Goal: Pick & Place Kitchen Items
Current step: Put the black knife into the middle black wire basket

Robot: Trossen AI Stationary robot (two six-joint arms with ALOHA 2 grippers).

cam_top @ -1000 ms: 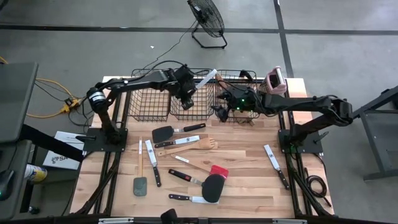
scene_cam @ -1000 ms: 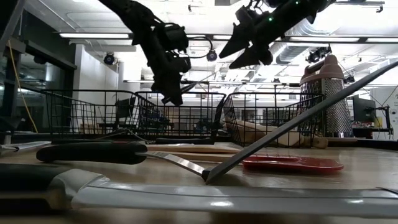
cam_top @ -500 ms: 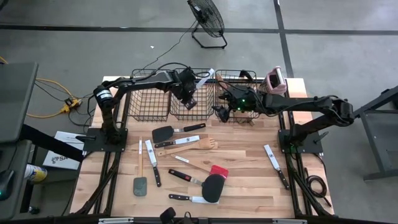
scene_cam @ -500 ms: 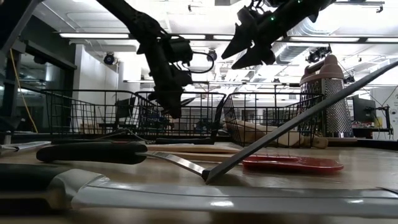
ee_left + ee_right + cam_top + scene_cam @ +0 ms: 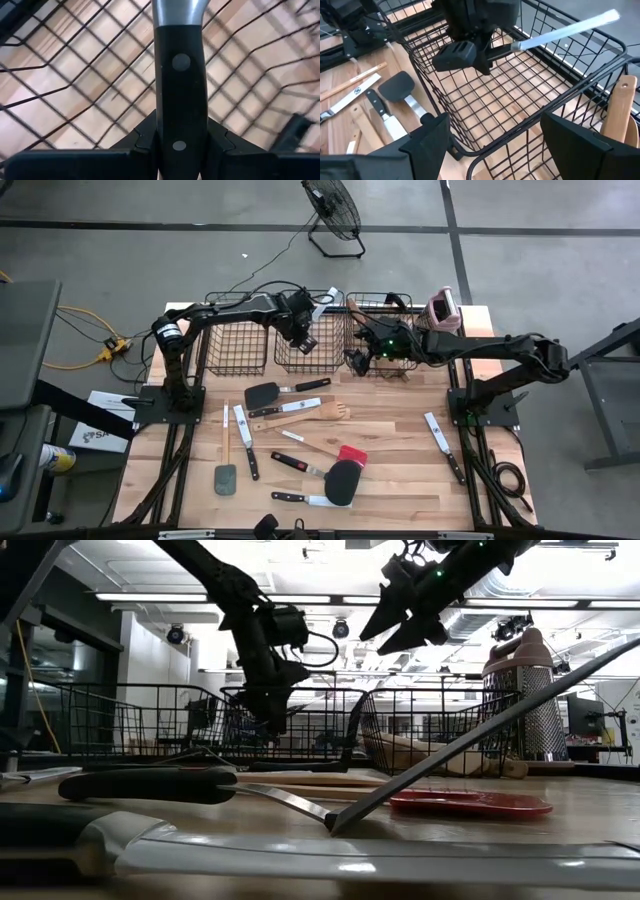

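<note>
we see the left gripper [image 5: 307, 340] lowered into the middle wire basket [image 5: 290, 365], its fingers [image 5: 145, 137] clenched on the black riveted handle of a steel knife [image 5: 179, 85]; the blade slants up and out over the basket's far rim [image 5: 570, 27]. the right gripper [image 5: 353, 361] hangs above the near edge between the middle and right baskets, its fingers [image 5: 427, 142] spread wide and grasping nothing. a pale wooden utensil [image 5: 617, 107] leans inside the right basket [image 5: 380, 305]. on the desk [image 5: 400, 440] lie the other items: a black spatula [image 5: 262, 394], a wooden spoon [image 5: 330, 411], a red-headed spatula [image 5: 350, 454], a grey spatula [image 5: 225, 478], and knives, one [image 5: 438, 432] well apart by the right arm's base.
</note>
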